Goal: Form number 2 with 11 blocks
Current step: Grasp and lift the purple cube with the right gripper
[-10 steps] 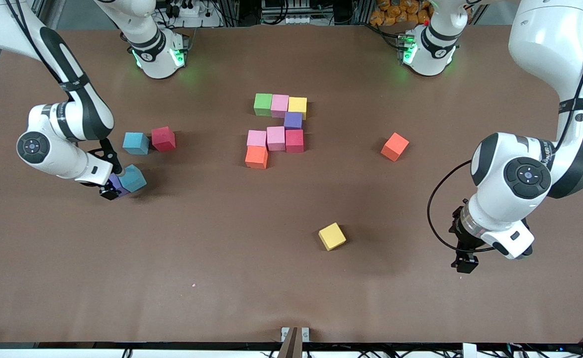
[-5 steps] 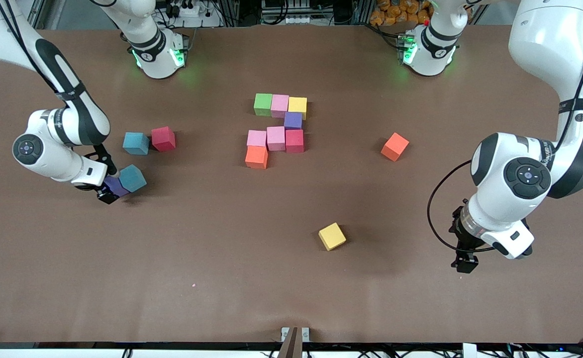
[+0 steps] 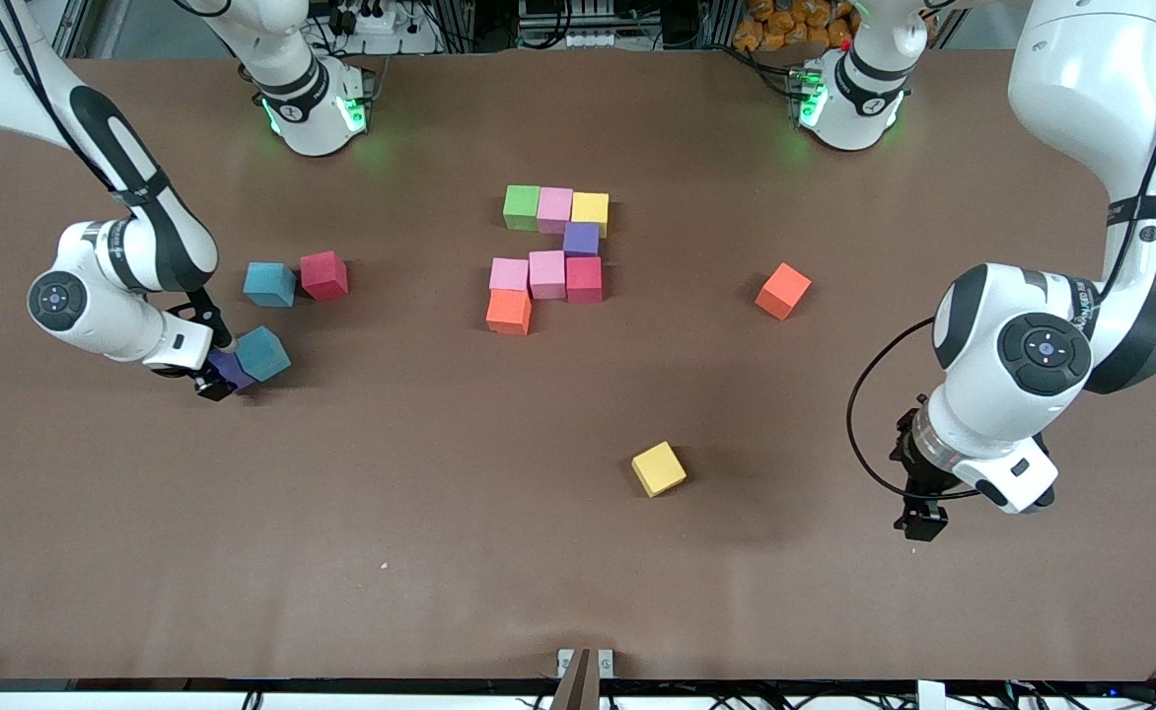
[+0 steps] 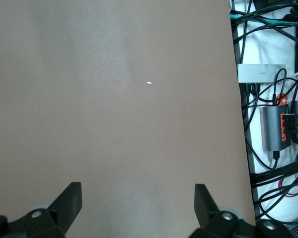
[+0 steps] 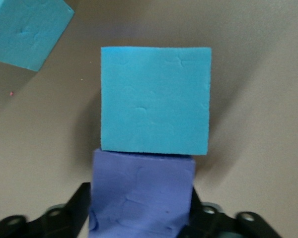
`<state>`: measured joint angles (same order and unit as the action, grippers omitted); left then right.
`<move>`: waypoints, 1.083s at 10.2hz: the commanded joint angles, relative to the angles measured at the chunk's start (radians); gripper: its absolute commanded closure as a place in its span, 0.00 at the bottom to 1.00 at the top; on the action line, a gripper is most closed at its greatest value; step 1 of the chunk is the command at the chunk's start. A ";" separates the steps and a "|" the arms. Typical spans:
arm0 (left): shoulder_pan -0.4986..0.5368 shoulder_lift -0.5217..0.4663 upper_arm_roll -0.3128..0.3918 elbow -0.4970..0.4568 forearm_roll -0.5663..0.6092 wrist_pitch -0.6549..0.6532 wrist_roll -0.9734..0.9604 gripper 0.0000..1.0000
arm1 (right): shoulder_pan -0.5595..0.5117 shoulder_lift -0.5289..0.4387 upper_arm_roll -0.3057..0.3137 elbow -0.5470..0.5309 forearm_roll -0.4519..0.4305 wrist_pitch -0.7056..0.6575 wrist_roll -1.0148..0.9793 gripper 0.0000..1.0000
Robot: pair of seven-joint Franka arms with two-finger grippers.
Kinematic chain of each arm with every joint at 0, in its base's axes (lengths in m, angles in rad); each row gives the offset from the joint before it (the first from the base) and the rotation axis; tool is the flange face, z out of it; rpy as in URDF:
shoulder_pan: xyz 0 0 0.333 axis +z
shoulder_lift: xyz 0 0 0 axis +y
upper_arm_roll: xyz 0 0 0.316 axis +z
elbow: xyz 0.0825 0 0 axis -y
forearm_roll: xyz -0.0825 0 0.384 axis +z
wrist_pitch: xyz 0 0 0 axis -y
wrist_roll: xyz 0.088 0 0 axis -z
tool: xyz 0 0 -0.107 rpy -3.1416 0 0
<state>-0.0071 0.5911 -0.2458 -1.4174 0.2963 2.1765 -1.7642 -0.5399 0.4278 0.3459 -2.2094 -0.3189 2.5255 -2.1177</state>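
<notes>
While its two fingers press the sides of a purple block [image 5: 141, 193], the right gripper [image 3: 215, 383] sits low at the right arm's end of the table, clenched on that cube. Touching the held block, just past the fingertips, is a light blue cube [image 5: 155, 99]; a second light blue cube [image 3: 269, 284] and a red block [image 3: 325, 275] lie a little farther from the front camera than the gripper. The unfinished number 2 [image 3: 550, 256], eight cubes so far, lies well apart from this gripper, toward the table's middle. A loose orange block [image 3: 783, 291] and a yellow block [image 3: 659, 468] lie apart from it, toward the left arm's end. The left gripper [image 3: 920, 519] waits over bare table [image 4: 114, 99], fingers spread wide and holding nothing. Since a second ago the right gripper has moved lower; the blocks in the digit have stayed put.
</notes>
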 commanded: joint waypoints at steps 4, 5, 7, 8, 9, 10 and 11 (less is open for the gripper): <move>0.010 0.024 -0.003 -0.008 -0.012 -0.003 0.043 0.00 | 0.006 -0.125 0.019 0.039 0.188 -0.120 -0.022 0.84; 0.003 0.044 -0.006 -0.006 -0.012 0.008 0.055 0.00 | 0.018 -0.139 0.025 0.060 0.236 -0.126 -0.012 0.84; -0.007 0.052 -0.013 -0.005 -0.016 0.014 0.112 0.00 | 0.104 -0.152 0.027 0.108 0.290 -0.120 0.223 0.78; -0.013 0.059 -0.027 -0.002 -0.020 0.020 0.162 0.00 | 0.154 -0.153 0.027 0.114 0.290 -0.113 0.401 0.78; -0.013 0.071 -0.050 -0.002 -0.022 0.054 0.201 0.00 | 0.222 -0.150 0.025 0.122 0.290 -0.113 0.600 0.78; -0.014 0.084 -0.064 -0.002 -0.023 0.092 0.224 0.00 | 0.274 -0.144 0.025 0.131 0.287 -0.113 0.774 0.78; -0.014 0.091 -0.084 -0.002 -0.022 0.107 0.239 0.00 | 0.319 -0.127 0.025 0.152 0.284 -0.117 0.923 0.78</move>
<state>-0.0229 0.6675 -0.3066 -1.4260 0.2953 2.2542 -1.5735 -0.2716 0.2884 0.3773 -2.0839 -0.0462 2.4195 -1.3835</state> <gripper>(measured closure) 0.000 0.419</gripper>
